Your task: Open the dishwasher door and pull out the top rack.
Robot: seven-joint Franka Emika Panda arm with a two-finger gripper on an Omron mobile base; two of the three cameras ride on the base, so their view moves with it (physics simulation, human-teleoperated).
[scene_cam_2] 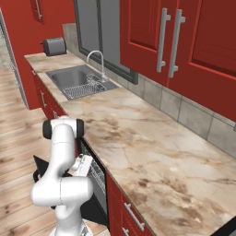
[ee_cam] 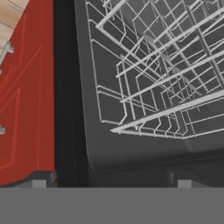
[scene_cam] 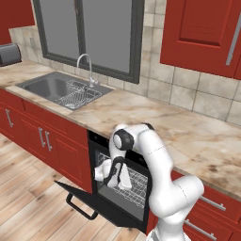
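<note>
Dishwasher door (scene_cam: 106,207) lies folded down and open at the lower middle of the left base view, its black bar handle (scene_cam: 81,208) pointing toward the wooden floor. At the upper left of that frame sit the steel sink (scene_cam: 44,85), the small wire drainer (scene_cam: 77,97) and the faucet (scene_cam: 84,63). Moving right, the white arm bends down into the opening, and the gripper (scene_cam: 101,173) hangs at the front of the top rack (scene_cam: 134,183), at the center of the frame. In the hand view the top rack (ee_cam: 162,83) fills the upper right, with a red cabinet door (ee_cam: 26,96) on the left side.

I can tell that the jaws stand open, because the fingertips are far apart in the hand view.

The step in hand seems to be catching the rack front. To do it well, I think the fingers should close around the front rim wire near its middle, and then pull straight outward and level, so the rack does not jam on its rails.

No brand, label or readable writing is visible anywhere.
</note>
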